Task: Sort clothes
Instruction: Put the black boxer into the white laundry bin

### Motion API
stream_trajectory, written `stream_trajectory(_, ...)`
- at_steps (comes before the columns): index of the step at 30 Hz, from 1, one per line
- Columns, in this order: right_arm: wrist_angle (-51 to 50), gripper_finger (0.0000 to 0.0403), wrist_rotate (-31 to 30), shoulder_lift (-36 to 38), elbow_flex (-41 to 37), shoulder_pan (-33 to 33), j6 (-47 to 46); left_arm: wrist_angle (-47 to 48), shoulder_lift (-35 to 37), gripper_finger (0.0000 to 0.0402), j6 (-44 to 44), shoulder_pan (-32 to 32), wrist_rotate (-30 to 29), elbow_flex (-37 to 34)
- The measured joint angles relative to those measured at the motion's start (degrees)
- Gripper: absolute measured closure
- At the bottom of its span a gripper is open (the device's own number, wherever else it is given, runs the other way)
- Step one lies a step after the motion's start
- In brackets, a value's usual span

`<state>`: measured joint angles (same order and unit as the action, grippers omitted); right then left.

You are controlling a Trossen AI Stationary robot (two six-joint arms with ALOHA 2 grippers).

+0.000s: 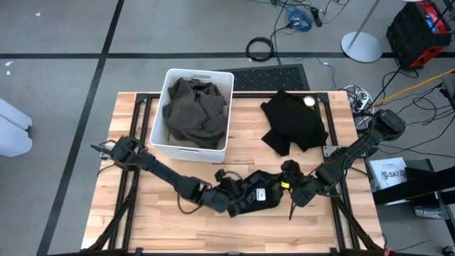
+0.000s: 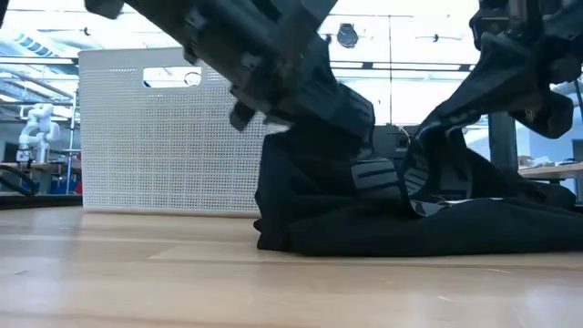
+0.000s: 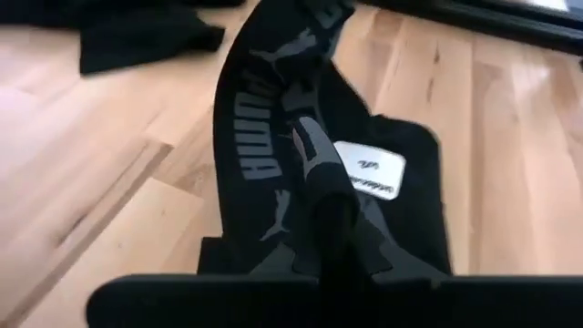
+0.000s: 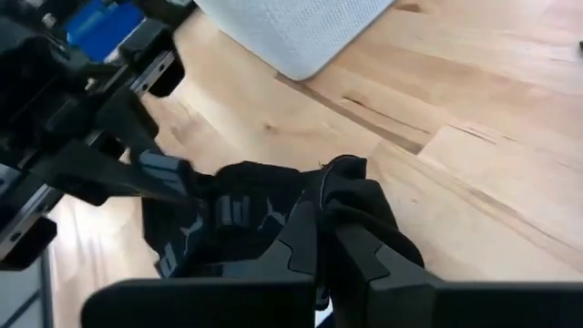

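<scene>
Over on the left, the left arm stretches low from the table's left edge toward the front centre, its left gripper (image 1: 229, 201) clenched on the waistband of the small black garment (image 1: 257, 195), lettered band pinched between its fingers (image 3: 314, 164). That garment lies bunched on the wooden table (image 1: 142, 220) near the front edge, with a white tag showing. Behind it sits the white bin (image 1: 190, 148) with the dark olive garment (image 1: 193, 108) heaped inside. Moving right, a second black garment (image 1: 293, 121) lies spread near the back. And the right arm reaches in bent from the right edge, its right gripper (image 1: 290, 186) clamped on the small garment's other end, lifting the fabric.
</scene>
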<state>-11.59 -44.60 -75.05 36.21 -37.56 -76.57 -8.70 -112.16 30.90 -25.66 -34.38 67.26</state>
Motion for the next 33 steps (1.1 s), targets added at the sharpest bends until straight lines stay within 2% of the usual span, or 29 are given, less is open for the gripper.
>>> stream_trajectory(2,-0.3,0.0403,1.2,0.0,0.0,0.7,0.8,0.3,-0.1,0.0375,0.3,1.3,2.7,0.0)
stream_trajectory(5,-0.8,0.0403,1.7,0.0,0.0,0.9,0.9,0.3,0.1,0.0327,-3.3,2.2,4.4,0.0)
stream_trajectory(10,-1.8,0.0403,2.9,0.0,0.0,0.9,0.8,2.2,0.8,0.0237,-5.9,2.4,4.3,1.1)
stream_trajectory(14,-3.8,0.0403,3.0,0.0,0.0,0.9,-0.6,2.6,4.4,0.0194,-6.7,2.6,2.3,1.3)
stream_trajectory(18,-4.7,0.0403,3.7,0.0,0.0,0.9,-0.9,5.8,8.9,0.0187,-10.4,1.3,-4.8,1.3)
stream_trajectory(25,-4.7,0.04,6.3,-2.2,0.0,0.8,0.1,5.1,14.6,0.0186,-20.9,-2.9,-19.9,1.4)
stream_trajectory(29,-3.6,0.0375,8.1,-6.3,0.0,0.9,-0.1,4.9,15.5,0.0186,-22.3,-4.1,-21.9,1.4)
stream_trajectory(33,-3.2,0.0321,10.6,-9.4,0.0,1.6,1.0,5.2,15.4,0.0185,-22.3,-4.4,-21.9,1.4)
